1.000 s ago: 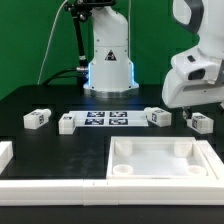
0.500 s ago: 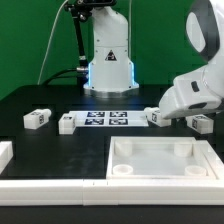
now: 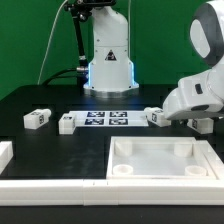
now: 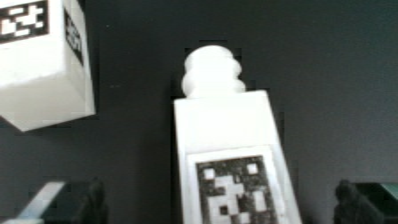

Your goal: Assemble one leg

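Observation:
Several small white legs with tags lie on the black table: two at the exterior view's left (image 3: 37, 118) (image 3: 66, 123), one right of the marker board (image 3: 158, 117), and one at the far right (image 3: 207, 125), partly hidden by my arm. My gripper (image 3: 196, 116) hangs low over that far-right spot; its dark fingers just show below it in this view. In the wrist view the gripper (image 4: 217, 205) is open, its dark fingertips (image 4: 63, 200) on either side of a leg (image 4: 228, 140) that lies between them with its tag up and its knobbed end away. A second leg (image 4: 45, 65) lies beside it.
The marker board (image 3: 105, 118) lies mid-table before the robot base (image 3: 108, 60). A large white tray-like piece with corner sockets (image 3: 165, 175) sits in front. A white part (image 3: 5, 152) is at the left edge and a long white strip (image 3: 60, 186) runs along the front.
My arm has come down a little at the right to just above the table, ending over the far-right leg. The legs have not moved.

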Action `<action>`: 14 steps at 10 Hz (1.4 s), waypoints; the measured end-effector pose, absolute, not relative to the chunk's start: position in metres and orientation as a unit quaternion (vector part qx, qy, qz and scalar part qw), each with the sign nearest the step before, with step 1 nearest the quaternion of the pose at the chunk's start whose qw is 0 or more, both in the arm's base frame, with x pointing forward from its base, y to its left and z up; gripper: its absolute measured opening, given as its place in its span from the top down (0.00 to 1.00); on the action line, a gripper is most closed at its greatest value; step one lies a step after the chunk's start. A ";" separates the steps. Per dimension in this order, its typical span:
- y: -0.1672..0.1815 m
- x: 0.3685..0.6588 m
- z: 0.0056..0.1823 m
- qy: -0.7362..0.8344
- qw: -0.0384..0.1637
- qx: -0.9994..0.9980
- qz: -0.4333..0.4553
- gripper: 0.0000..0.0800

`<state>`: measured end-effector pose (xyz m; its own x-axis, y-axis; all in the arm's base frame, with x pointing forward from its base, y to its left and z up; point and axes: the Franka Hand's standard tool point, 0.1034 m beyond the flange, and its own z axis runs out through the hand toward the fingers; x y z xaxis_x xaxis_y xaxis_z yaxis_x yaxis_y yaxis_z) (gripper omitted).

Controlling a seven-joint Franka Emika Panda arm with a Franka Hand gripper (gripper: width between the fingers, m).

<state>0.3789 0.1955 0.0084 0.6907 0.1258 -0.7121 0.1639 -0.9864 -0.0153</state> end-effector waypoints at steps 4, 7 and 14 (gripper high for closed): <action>0.194 0.378 0.008 0.078 0.025 0.919 -0.387 0.65; 0.194 0.377 0.008 0.078 0.025 0.919 -0.387 0.64; 0.172 0.415 0.057 0.065 0.012 0.913 -0.401 0.64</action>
